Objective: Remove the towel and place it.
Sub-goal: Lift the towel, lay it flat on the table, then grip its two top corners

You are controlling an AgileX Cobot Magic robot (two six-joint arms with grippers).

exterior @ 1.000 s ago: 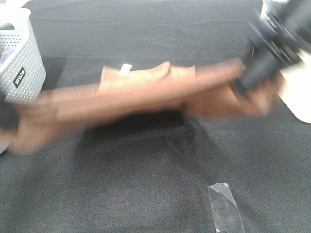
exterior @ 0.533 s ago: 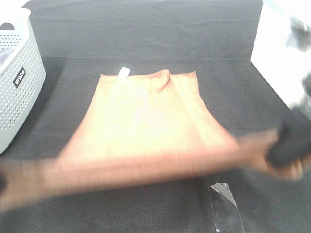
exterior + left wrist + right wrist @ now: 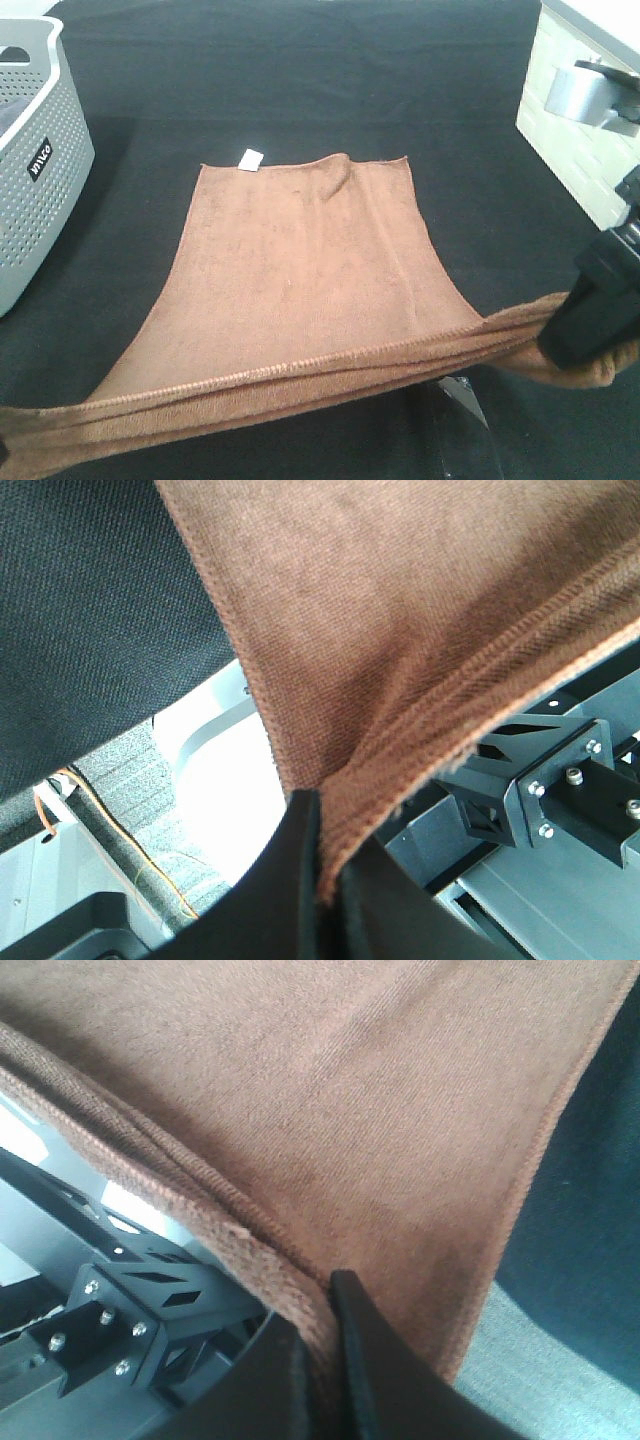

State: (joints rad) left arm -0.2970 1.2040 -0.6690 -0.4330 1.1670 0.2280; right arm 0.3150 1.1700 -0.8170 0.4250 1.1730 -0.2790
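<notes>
The brown towel (image 3: 300,270) is spread over the black table, its far edge lying flat with the small white tag (image 3: 250,158) at the far left corner. Its near edge is stretched taut between my two grippers, held well above the table's front. My right gripper (image 3: 590,320) is shut on the near right corner. My left gripper is at the bottom left edge of the exterior view, almost out of frame. In the left wrist view my gripper (image 3: 320,860) pinches the towel's hem (image 3: 400,660). In the right wrist view my gripper (image 3: 320,1330) pinches the hem (image 3: 330,1130) too.
A grey perforated basket (image 3: 35,160) stands at the far left. A clear tape strip (image 3: 465,400) lies on the table under the towel's near right edge. A white block stands at the far right.
Both grippers have pulled the towel's near edge toward the table's front, unfolding it from a bunched strip into a flat spread sheet. The far edge slid a little toward the table's front.
</notes>
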